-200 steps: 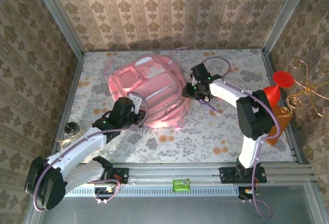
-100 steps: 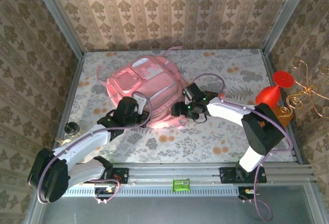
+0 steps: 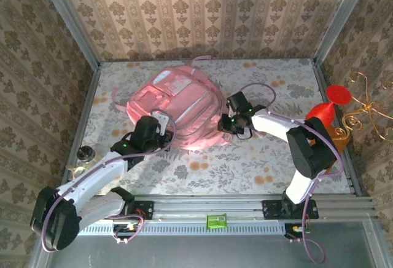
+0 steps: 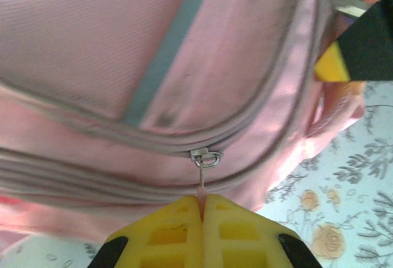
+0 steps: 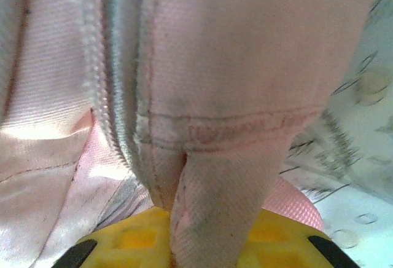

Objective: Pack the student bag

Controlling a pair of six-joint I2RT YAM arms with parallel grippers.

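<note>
The student bag (image 3: 178,105), a big soft pink backpack with white patches, lies on the flowered table at centre back. At the bag's near left edge my left gripper (image 3: 161,137) is shut on the pink zipper pull (image 4: 201,189), whose metal slider (image 4: 206,157) sits on the closed zip line; its yellow fingers (image 4: 166,231) press together. My right gripper (image 3: 226,126) is at the bag's right side, shut on a fold of pink bag fabric (image 5: 215,200) that rises between the yellow fingers (image 5: 132,237).
A small jar-like object (image 3: 85,154) sits at the table's left edge. A red funnel-shaped piece (image 3: 328,105) and a gold wire stand (image 3: 368,111) are at the table's right edge. Metal frame posts and patterned walls enclose the table.
The bag has shifted and turned slightly between frames. My right gripper swung down-left along the bag's edge, then back up to its right side. The left gripper stayed at the near left edge.
</note>
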